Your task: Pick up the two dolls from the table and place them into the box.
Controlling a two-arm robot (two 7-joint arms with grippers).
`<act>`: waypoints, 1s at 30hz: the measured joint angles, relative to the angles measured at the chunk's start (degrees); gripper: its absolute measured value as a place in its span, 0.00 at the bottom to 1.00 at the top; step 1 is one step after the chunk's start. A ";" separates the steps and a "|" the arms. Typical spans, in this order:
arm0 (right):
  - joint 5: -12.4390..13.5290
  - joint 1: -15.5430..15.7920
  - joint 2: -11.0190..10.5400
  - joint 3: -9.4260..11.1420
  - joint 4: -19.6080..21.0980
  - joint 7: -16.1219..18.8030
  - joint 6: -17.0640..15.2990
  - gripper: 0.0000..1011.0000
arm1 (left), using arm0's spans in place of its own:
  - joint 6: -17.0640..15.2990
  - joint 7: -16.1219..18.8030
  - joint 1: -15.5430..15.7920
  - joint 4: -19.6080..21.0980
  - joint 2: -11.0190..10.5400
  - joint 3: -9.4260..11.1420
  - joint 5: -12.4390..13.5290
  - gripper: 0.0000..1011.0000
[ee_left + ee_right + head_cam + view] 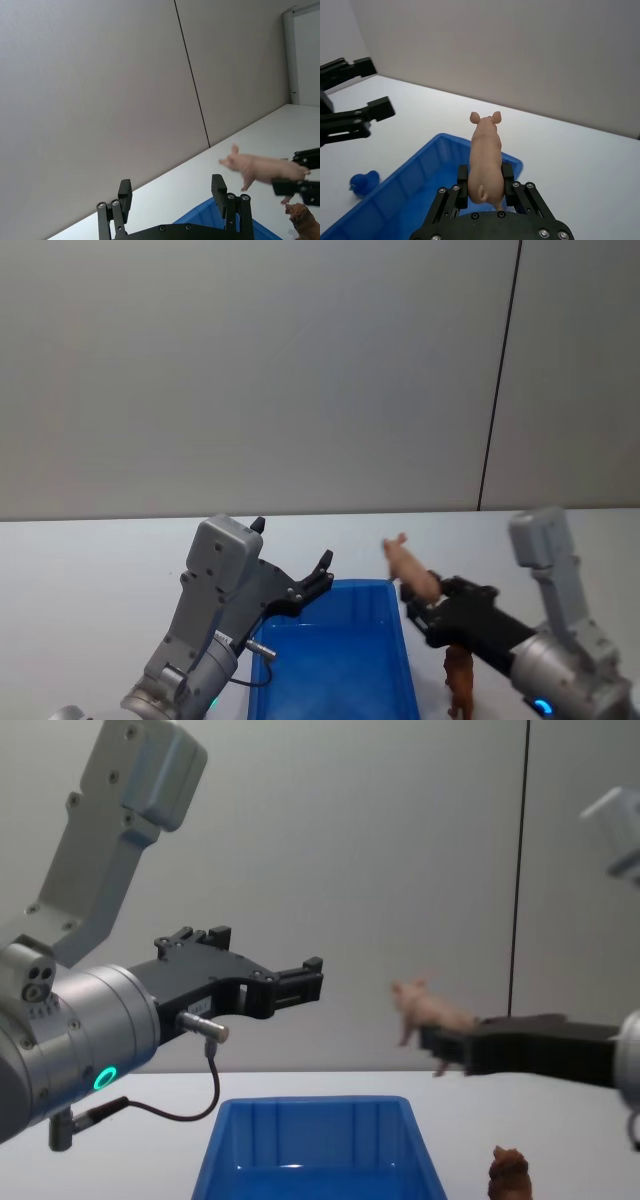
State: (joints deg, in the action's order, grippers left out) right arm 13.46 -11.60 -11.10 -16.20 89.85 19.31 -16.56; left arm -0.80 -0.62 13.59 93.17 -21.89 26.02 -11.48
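The right hand [420, 607] grips the pink pig doll [409, 568] by its hind end, fingers pressed to both flanks. It holds the doll in the air, snout pointing away from the robot, over the far right corner of the blue box [360, 586]. The brown doll [459, 676] stands on the white desk [100, 560] just right of the box, below the right arm. The left hand [322, 574] hangs above the box's left side, fingers spread wide with nothing between them
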 joint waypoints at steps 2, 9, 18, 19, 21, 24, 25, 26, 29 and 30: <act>-0.09 -0.51 0.51 -0.36 -0.65 0.71 -0.58 0.39 | 0.00 0.00 0.00 0.00 0.00 0.00 0.00 0.99; -0.44 -2.39 2.43 -1.86 -3.59 2.65 -2.03 0.62 | 0.00 0.00 0.00 0.00 0.00 0.00 0.00 0.99; -0.38 -2.78 2.77 -2.12 -4.41 2.25 -2.04 0.87 | 0.00 0.00 0.00 0.00 0.00 0.00 0.00 0.99; -0.30 -2.71 2.71 -2.07 -4.39 2.05 -1.96 0.88 | 0.00 0.00 0.00 0.00 0.00 0.00 0.00 0.99; 0.00 -2.40 2.42 -1.84 -4.08 1.32 -1.63 0.95 | 0.00 0.00 0.00 0.00 0.00 0.00 0.00 0.99; 0.47 -1.65 1.76 -1.31 -3.29 0.17 -1.17 0.99 | 0.00 0.00 0.00 0.00 0.00 0.00 0.00 0.99; 0.67 -1.37 1.55 -1.17 -3.07 -0.21 -1.01 0.99 | 0.00 0.00 0.00 0.00 0.00 0.00 0.00 0.99; 0.82 -1.12 1.28 -0.98 -2.76 -0.52 -0.89 0.99 | 0.00 0.00 0.00 0.00 0.00 0.00 0.00 0.99; 1.84 0.30 0.07 -0.14 -1.37 -2.27 -0.29 0.99 | 0.00 0.00 0.00 0.00 0.00 0.00 0.00 0.99; 2.05 0.72 -0.29 0.08 -1.07 -2.59 -0.19 0.99 | 0.00 0.00 0.00 0.00 0.00 0.00 0.00 0.99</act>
State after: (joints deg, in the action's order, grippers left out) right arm 15.51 -10.88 -11.39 -16.11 88.78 16.73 -16.75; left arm -0.80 -0.62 13.59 93.18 -21.89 26.02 -11.48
